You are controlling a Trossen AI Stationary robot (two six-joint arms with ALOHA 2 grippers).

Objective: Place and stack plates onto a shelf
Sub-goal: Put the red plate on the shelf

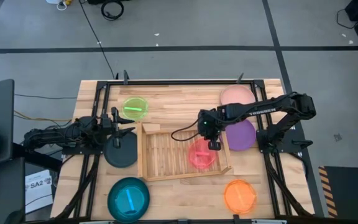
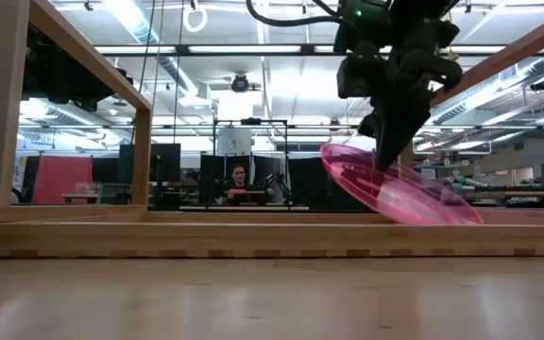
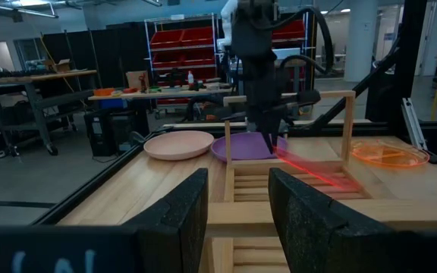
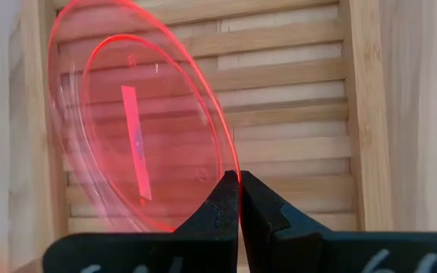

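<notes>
The pink plate [image 4: 139, 125] is see-through and tilted, its rim pinched in the closed jaws of the right gripper [image 4: 239, 199], just over the slatted wooden shelf [image 1: 157, 155]. The table [image 1: 179, 199] is light wood, with a big workshop room behind. The left gripper [image 3: 237, 208] waits by the shelf's edge, jaws apart and holding nothing.
</notes>
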